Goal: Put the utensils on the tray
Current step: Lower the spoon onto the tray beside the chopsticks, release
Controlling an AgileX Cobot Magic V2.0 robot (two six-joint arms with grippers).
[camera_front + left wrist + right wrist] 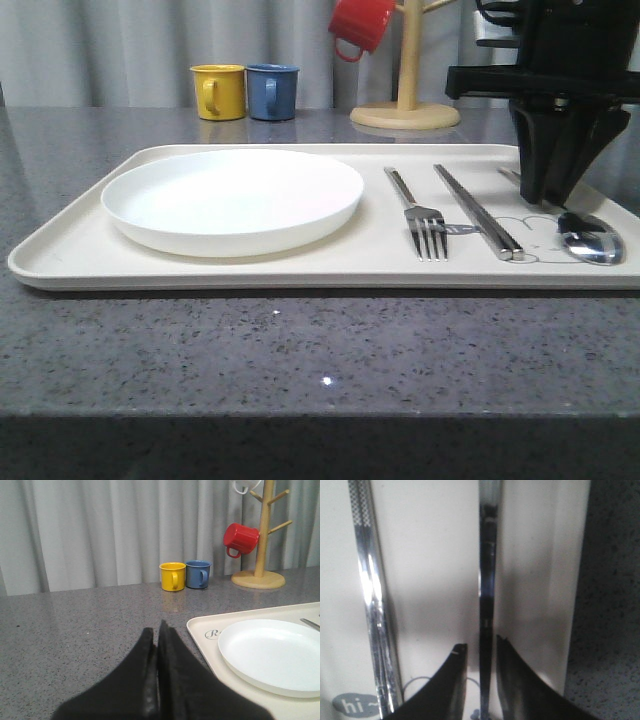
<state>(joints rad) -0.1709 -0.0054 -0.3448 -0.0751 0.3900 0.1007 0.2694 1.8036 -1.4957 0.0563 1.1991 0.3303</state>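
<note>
The cream tray [70, 255] lies across the grey table. On it rest the round white plate [232, 195], the fork [420, 215], the chopsticks [478, 212] and the spoon [590, 240]. My right gripper [548, 200] points down over the spoon's handle at the tray's right end. In the right wrist view the gripper [481, 647] is open, its fingers either side of the spoon handle [487, 570] with a gap on each side; the chopsticks [370, 590] lie beside it. My left gripper [157, 630] is shut on nothing and held level, high above the table and back from the tray, which lies ahead to its right.
A yellow mug [218, 91] and a blue mug [272, 91] stand behind the tray. A red mug [360, 25] hangs on a wooden mug tree [407, 100] at the back right. The table's front edge runs close in front of the tray.
</note>
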